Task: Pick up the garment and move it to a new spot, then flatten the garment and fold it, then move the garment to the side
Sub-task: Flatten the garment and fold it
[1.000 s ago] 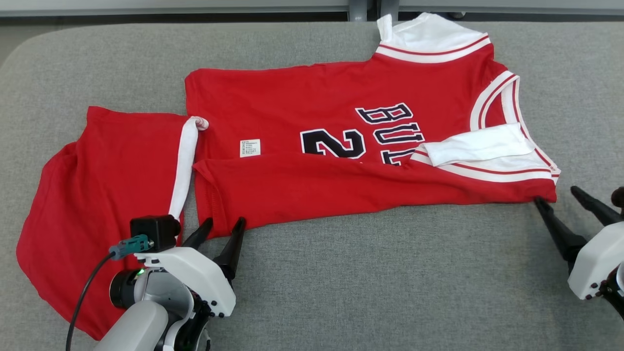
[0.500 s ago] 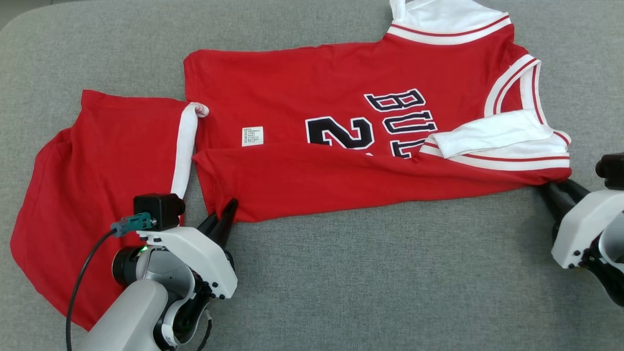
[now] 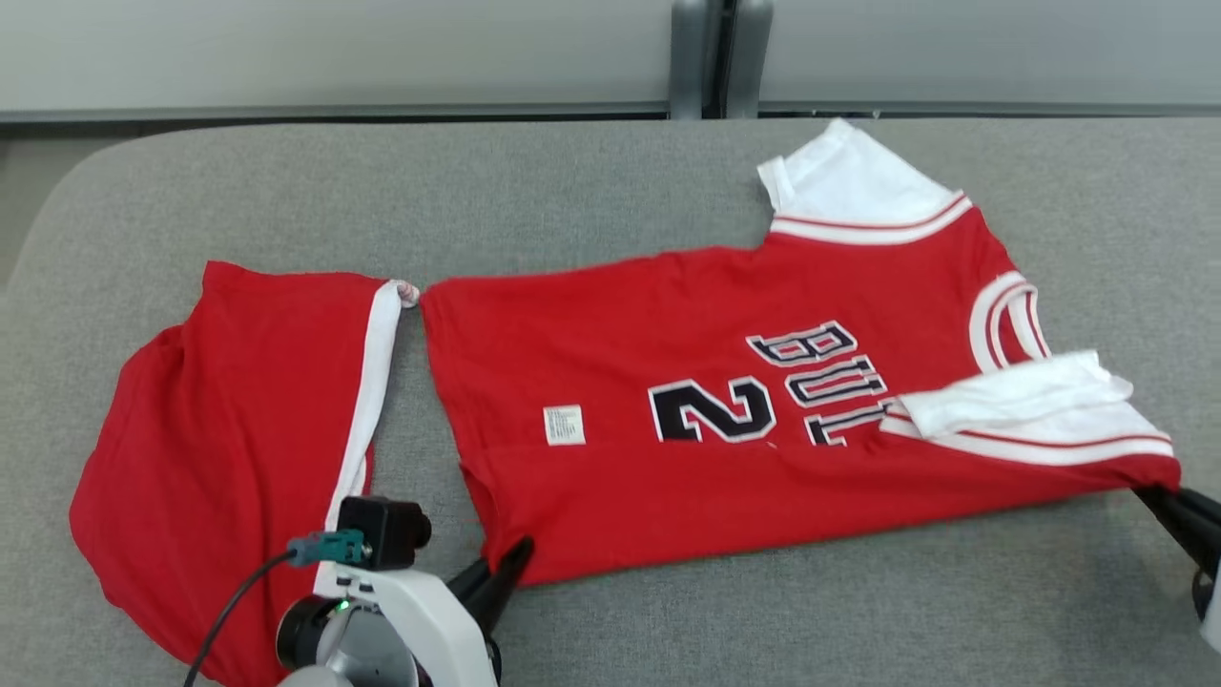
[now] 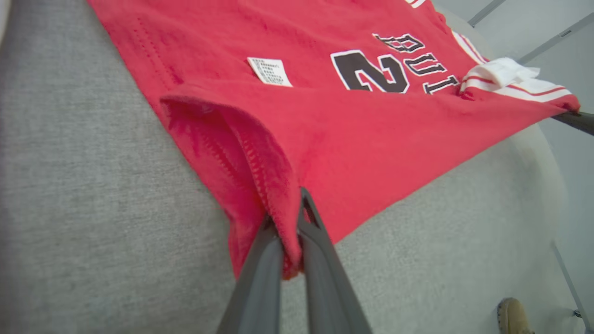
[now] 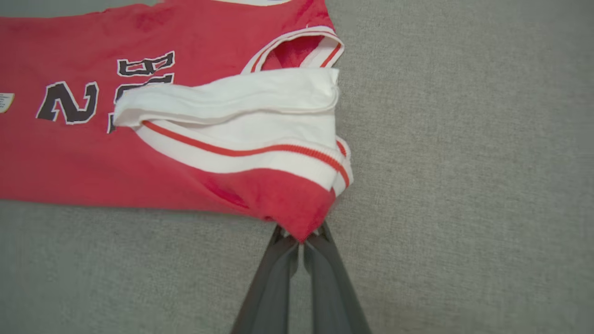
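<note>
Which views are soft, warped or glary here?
Head view: even diffuse light, sharp, no glare on the red white-trimmed basketball jersey. Left wrist view: wide-angle perspective stretches the near grey fabric-covered table, scene tilted; left tool slightly soft. Right wrist view: mildly soft, flat light.

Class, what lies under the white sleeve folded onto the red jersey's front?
The white sleeve lies on the chest of the red jersey, beside the neckline. It covers the end of the black lettering: the first letters show, the rest cannot be read.
</note>
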`<state>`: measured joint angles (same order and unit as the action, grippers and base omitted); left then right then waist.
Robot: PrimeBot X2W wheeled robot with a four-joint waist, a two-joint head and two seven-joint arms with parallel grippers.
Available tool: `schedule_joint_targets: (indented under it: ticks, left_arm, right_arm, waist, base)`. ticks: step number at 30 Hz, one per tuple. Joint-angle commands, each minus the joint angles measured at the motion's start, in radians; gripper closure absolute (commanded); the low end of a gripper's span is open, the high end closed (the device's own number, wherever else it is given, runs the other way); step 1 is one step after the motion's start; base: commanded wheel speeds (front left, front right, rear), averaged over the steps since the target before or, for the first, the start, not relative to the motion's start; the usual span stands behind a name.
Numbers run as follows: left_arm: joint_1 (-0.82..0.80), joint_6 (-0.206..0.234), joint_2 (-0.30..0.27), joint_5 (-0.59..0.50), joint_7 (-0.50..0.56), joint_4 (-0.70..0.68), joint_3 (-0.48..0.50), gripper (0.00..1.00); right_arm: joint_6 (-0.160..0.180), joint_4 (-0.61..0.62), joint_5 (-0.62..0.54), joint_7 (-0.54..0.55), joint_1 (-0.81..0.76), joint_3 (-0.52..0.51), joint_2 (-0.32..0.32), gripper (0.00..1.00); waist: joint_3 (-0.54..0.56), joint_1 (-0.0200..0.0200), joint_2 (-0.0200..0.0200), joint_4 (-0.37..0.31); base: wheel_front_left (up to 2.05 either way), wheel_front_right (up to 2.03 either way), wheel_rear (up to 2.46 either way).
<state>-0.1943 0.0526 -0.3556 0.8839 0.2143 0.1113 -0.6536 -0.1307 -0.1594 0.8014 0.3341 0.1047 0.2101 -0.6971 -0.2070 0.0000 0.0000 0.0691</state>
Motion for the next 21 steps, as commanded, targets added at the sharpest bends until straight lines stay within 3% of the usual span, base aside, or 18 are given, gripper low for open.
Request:
schedule_joint_targets:
  ticks: [1,6,12,13,14,15,21]
  left_arm:
    - [0.014,0.0,-0.012,0.003,0.002,-0.01,0.0,1.0]
    - [0.123,0.036,-0.06,0.007,0.041,-0.122,-0.033,1.0]
    - [0.221,0.075,-0.105,0.019,0.058,-0.198,-0.043,1.0]
    - [0.228,0.081,-0.107,0.016,0.055,-0.202,-0.042,0.72]
    - [0.233,0.084,-0.108,0.014,0.052,-0.204,-0.042,0.2]
    - [0.237,0.089,-0.111,0.009,0.051,-0.205,-0.043,0.0]
    - [0.237,0.112,-0.133,-0.015,0.033,-0.259,-0.026,0.0]
  right_arm:
    - [0.0,0.008,0.007,0.007,-0.024,-0.008,-0.007,1.0]
    - [0.0,0.107,0.035,0.073,-0.201,-0.072,-0.033,1.0]
    - [0.0,0.178,-0.012,0.131,-0.335,-0.136,0.013,1.0]
    - [0.0,0.176,-0.032,0.134,-0.336,-0.142,0.026,0.89]
    - [0.0,0.168,-0.047,0.135,-0.331,-0.151,0.046,0.51]
    - [0.0,0.163,-0.063,0.14,-0.326,-0.154,0.058,0.0]
    - [0.0,0.219,-0.112,0.179,-0.293,-0.216,0.079,0.0]
  waist:
    - [0.04,0.0,0.0,-0.007]
    - [0.055,0.0,0.0,-0.021]
    - [0.008,0.0,0.0,-0.029]
    - [0.002,0.0,0.0,-0.03]
    - [-0.001,0.0,0.0,-0.03]
    - [-0.003,0.0,0.0,-0.03]
    - [-0.009,0.0,0.0,-0.027]
  base:
    - [0.0,0.0,0.0]
    - [0.0,0.0,0.0]
    - [0.0,0.0,0.0]
    - [0.0,0.0,0.0]
    - [0.0,0.0,0.0]
    - [0.0,0.0,0.0]
    - [0.0,0.0,0.0]
